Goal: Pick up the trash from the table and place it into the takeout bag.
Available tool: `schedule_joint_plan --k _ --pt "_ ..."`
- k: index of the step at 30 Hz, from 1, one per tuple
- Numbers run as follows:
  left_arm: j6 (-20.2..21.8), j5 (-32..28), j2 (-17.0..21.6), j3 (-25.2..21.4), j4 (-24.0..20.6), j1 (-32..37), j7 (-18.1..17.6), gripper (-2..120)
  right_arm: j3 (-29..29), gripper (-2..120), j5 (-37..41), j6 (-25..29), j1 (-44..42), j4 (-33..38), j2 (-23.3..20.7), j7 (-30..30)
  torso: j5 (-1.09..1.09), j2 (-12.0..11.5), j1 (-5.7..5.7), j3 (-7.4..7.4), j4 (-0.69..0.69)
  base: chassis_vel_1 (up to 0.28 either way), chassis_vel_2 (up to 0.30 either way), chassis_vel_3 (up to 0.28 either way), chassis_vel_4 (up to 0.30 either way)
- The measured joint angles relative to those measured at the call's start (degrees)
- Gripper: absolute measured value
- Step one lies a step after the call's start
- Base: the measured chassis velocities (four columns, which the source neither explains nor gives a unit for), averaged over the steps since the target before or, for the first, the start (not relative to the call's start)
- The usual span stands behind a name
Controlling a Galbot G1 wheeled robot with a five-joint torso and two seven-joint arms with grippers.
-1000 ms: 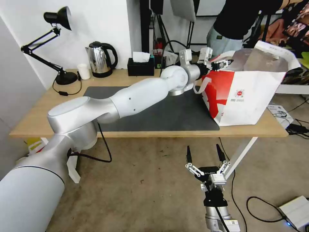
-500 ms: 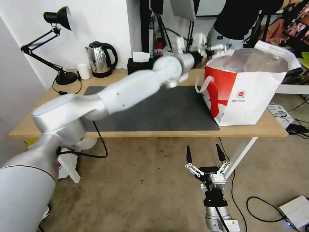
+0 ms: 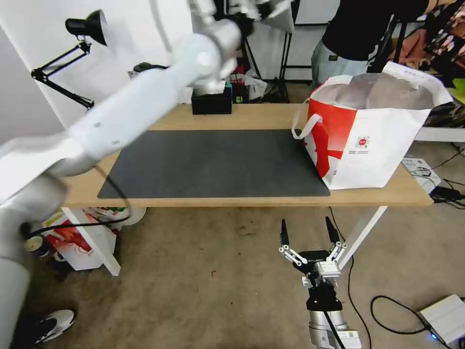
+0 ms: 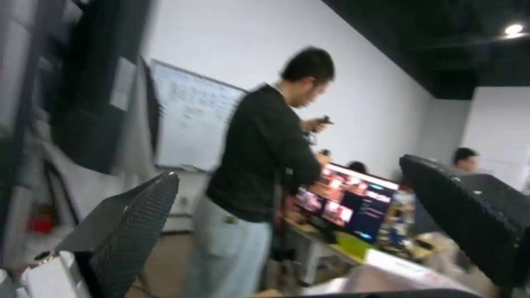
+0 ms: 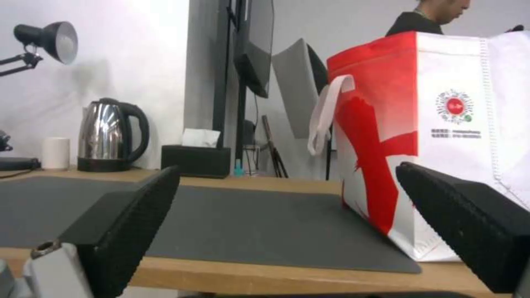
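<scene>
1. The left gripper (image 4: 298,231) is seen in the left wrist view with its two black ribbed fingers (image 4: 138,231) spread wide apart and nothing held between them. In the head view its white arm is raised high above the desk's back edge, reaching up and away from the surface.
2. A black desk lamp (image 3: 72,58) stands at the back left corner of the long light-wood desk (image 3: 242,198); in the right wrist view a small white cup (image 5: 55,153) and a steel kettle with a black handle (image 5: 107,134) stand beside it along the back edge.
3. A black tissue box (image 3: 211,103) sits at the middle of the back edge, behind the large dark grey rectangular mat (image 3: 213,165).
4. The large boxy white-and-red takeout bag with white loop handles and foil lining (image 3: 373,145) stands upright at the desk's right end, overlapping the mat's right edge, its mouth open.
5. The right gripper (image 3: 308,236) hangs below the desk's front edge, fingers pointing up, parted wide and empty.
</scene>
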Motion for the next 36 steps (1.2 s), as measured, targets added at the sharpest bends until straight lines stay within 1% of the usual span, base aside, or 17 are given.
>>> schedule_joint_plan --k 3,4,6,7,9,12,14,15,16,18,19,20,21,24,28,31,36 --pt "-0.76 5.64 9.06 -8.10 -9.22 8.78 -0.16 100 0.00 100 0.00 0.00 -0.02 0.00 0.00 0.01 0.06 0.00 -0.01 -0.01 -0.02 0.000 0.000 0.000 0.000" --pt "-0.76 5.64 9.06 -8.10 -9.22 8.78 -0.16 100 0.00 100 0.00 0.00 -0.02 0.00 0.00 0.01 0.06 0.00 -0.01 -0.01 -0.02 0.000 0.000 0.000 0.000" --pt "-0.97 10.27 14.96 -16.64 -15.61 19.27 0.38 100 0.00 100 0.00 0.00 -0.03 0.00 0.00 0.01 0.02 0.00 0.00 0.00 -0.05 0.000 0.000 0.000 0.000" --pt "-0.97 10.27 14.96 -16.64 -15.61 19.27 0.38 100 0.00 100 0.00 0.00 -0.03 0.00 0.00 0.01 0.02 0.00 0.00 0.00 -0.05 0.000 0.000 0.000 0.000" --pt "-1.19 13.43 19.85 -28.63 -22.22 32.80 0.97 100 0.01 100 -0.01 0.00 -0.01 0.00 0.00 0.02 0.05 0.00 0.00 -0.01 0.01 0.000 0.000 0.000 0.000" --pt "-1.91 16.29 21.21 -33.34 -25.23 41.16 1.07 100 0.00 100 0.00 0.00 -0.01 0.00 0.00 0.01 0.08 0.01 -0.03 -0.03 0.06 0.000 0.000 0.000 0.000" --pt "-2.01 19.66 19.42 -36.46 -26.77 48.44 0.93 100 -0.01 100 0.00 0.00 -0.02 0.00 0.00 0.01 -0.05 0.00 -0.01 0.00 -0.08 0.000 0.000 0.000 0.000" --pt "-2.12 20.48 18.10 -39.36 -27.84 51.95 0.55 100 -0.01 100 0.00 0.00 -0.03 0.00 0.01 0.01 0.07 0.00 0.01 0.00 -0.14 0.000 0.000 0.000 0.000" --pt "-2.12 20.48 18.10 -39.36 -27.84 51.95 0.55 100 -0.01 100 0.00 0.00 -0.03 0.00 0.01 0.01 0.07 0.00 0.01 0.00 -0.14 0.000 0.000 0.000 0.000" --pt "-2.21 22.22 15.06 -44.72 -29.09 59.74 0.27 100 0.00 100 0.00 0.00 -0.01 0.00 0.00 0.01 0.10 -0.01 0.01 0.01 -0.09 0.000 0.000 0.000 0.000" --pt "-2.28 24.63 12.21 -49.13 -29.62 66.06 0.62 100 0.02 100 0.00 0.00 -0.02 0.00 -0.02 0.01 0.00 -0.01 0.00 0.00 -0.03 0.000 0.000 0.000 0.000" --pt "-2.28 24.63 12.21 -49.13 -29.62 66.06 0.62 100 0.02 100 0.00 0.00 -0.02 0.00 -0.02 0.01 0.00 -0.01 0.00 0.00 -0.03 0.000 0.000 0.000 0.000" --pt "-2.51 26.88 10.23 -51.88 -30.19 69.77 1.16 100 0.00 100 0.00 0.00 -0.02 0.00 0.00 0.00 0.09 -0.01 0.00 0.00 -0.01 0.000 0.000 0.000 0.000" --pt "-3.15 34.48 4.55 -58.41 -32.30 78.29 2.89 100 0.00 100 0.00 0.00 -0.02 0.00 0.00 0.00 0.05 -0.01 -0.01 -0.01 -0.03 0.000 0.000 0.000 0.000" --pt "-3.78 40.96 0.30 -61.55 -34.68 84.34 4.55 100 0.01 100 0.00 0.00 -0.02 0.00 0.00 0.00 0.09 -0.01 0.00 0.00 -0.04 0.000 0.000 0.000 0.000" --pt "-6.11 51.15 -6.93 -64.15 -36.64 92.23 6.71 100 0.00 100 0.00 0.00 -0.02 0.00 0.00 0.00 0.07 0.00 0.00 0.00 -0.02 0.000 0.000 0.000 0.000" --pt "-8.07 56.05 -11.58 -66.49 -38.55 96.66 7.49 100 0.00 100 0.00 0.00 -0.02 0.00 0.00 0.00 0.07 -0.01 0.00 0.00 -0.03 0.000 0.000 0.000 0.000"
